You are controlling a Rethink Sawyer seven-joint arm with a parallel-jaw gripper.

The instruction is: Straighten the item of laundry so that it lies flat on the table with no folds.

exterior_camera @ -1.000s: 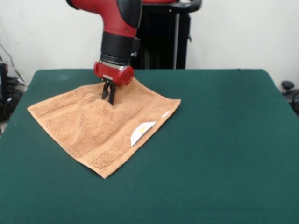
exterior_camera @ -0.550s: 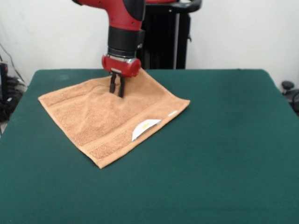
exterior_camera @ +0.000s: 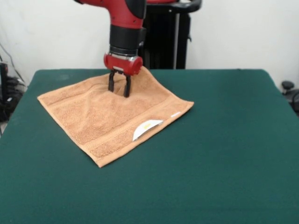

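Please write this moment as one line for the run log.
tool: open, above towel's far part | orange-tan terry hand towel: spread, nearly flat | white label: near edge | dark green felt table

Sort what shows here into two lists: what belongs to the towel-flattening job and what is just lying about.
Part of the job:
- orange-tan towel, spread out
- green table under it
- gripper, fingers apart over the towel's far part

Just about:
- black stand behind the table
- cables at the left edge

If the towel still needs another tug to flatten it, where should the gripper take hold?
Probably the towel's far corner, just behind the open gripper, coming straight down from above. The cloth there looks slightly raised, so it offers a pinchable ridge; the rest still has soft ridges and creases in its middle and far-left part.
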